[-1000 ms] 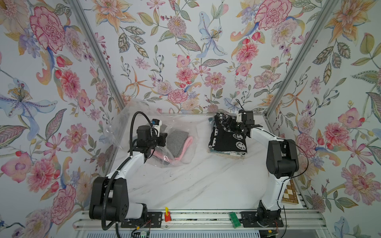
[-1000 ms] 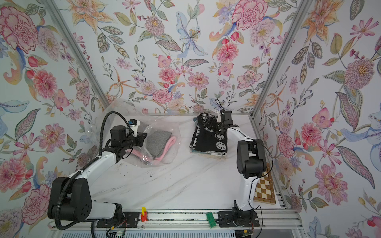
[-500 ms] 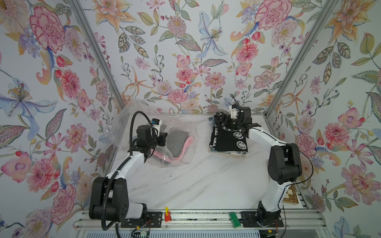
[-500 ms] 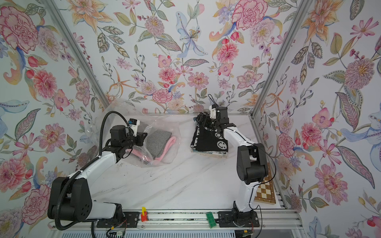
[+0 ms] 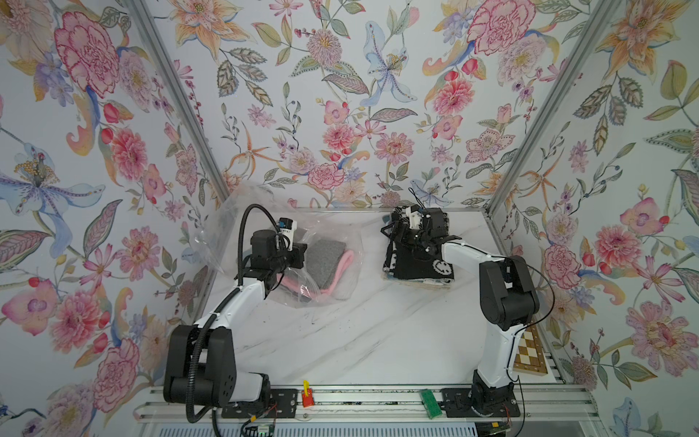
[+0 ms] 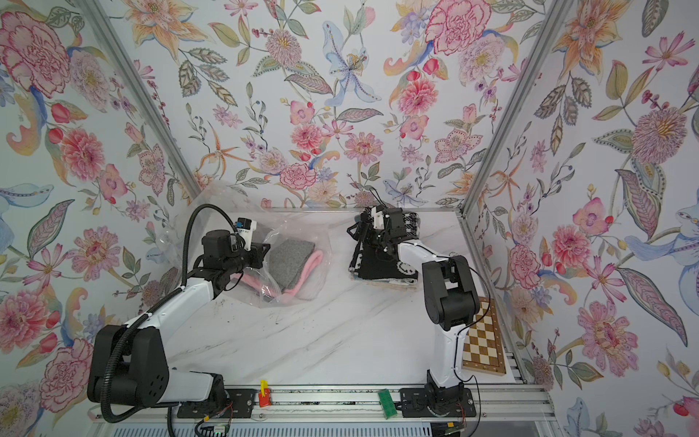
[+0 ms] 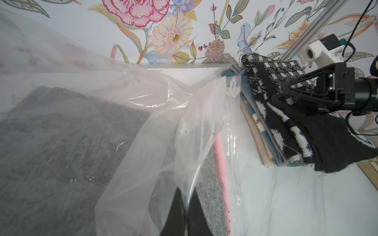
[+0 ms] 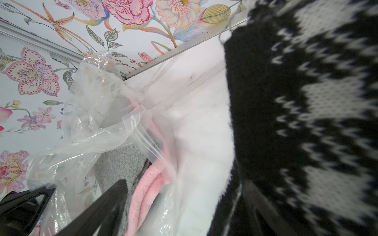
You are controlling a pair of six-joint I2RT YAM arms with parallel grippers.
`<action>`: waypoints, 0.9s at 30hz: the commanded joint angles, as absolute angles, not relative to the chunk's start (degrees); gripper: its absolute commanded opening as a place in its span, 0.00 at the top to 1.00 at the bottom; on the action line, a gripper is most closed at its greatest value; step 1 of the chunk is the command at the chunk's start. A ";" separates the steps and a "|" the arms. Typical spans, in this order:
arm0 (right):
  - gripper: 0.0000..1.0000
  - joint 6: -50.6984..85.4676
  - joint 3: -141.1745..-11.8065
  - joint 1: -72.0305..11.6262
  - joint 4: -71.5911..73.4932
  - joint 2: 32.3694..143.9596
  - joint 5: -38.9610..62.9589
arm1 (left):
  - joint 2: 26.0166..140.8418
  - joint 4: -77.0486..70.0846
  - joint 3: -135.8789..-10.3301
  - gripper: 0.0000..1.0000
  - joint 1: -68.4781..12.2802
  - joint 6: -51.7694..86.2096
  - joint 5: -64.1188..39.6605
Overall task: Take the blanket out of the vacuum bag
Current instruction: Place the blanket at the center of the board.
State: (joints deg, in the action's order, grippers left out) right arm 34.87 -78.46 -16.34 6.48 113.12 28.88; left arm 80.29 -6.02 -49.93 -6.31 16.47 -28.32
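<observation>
While the left gripper [image 7: 186, 206] was pinched shut on a fold of the vacuum bag [image 5: 242, 215], that bag lay crumpled at the left rear of the table [image 5: 359, 333], against the wall. A folded grey blanket [image 5: 327, 261] and a pink blanket [image 5: 337, 282] were inside it. The right gripper [image 7: 277, 95] stood spread wide, holding nothing, over a black-and-white knit blanket [image 5: 416, 265] topping a stack at the right rear.

Large, crinkly transparent plastic vacuum bag [image 5: 333, 230]: crumpled on the table's left side, rear part bunched up against the wall, zip-seal mouth open toward the middle. Inside, a flat-folded grey felt-like blanket [image 5: 325, 265], with a fluffy pink blanket [image 5: 338, 278] folded along its edge.
</observation>
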 commanded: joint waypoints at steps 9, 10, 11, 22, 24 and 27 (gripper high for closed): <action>0.07 36.21 -64.63 -16.88 4.54 95.84 24.76 | 80.49 -5.98 -51.50 0.96 -6.62 16.08 -29.14; 0.07 36.59 -62.54 -16.96 4.69 94.57 24.74 | 80.57 -5.98 -51.50 0.96 -6.65 16.08 -29.22; 0.07 36.83 -60.83 -17.04 4.83 93.44 24.34 | 80.68 -5.97 -51.53 0.96 -6.63 16.17 -29.35; 0.06 37.71 -47.26 -14.24 10.04 90.58 23.28 | 81.03 -6.21 -51.42 0.96 -6.67 16.35 -29.62; 0.06 37.80 -46.85 -14.64 11.61 89.96 23.62 | 81.07 -6.00 -51.42 0.96 -6.64 16.23 -29.40; 0.05 36.15 -48.39 -15.89 8.30 86.84 20.92 | 81.11 -6.06 -51.42 0.96 -6.64 16.16 -29.27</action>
State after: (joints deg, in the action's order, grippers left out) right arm 37.30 -48.16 -15.20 10.31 89.41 23.27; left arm 80.29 -6.02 -49.93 -6.31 16.49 -28.34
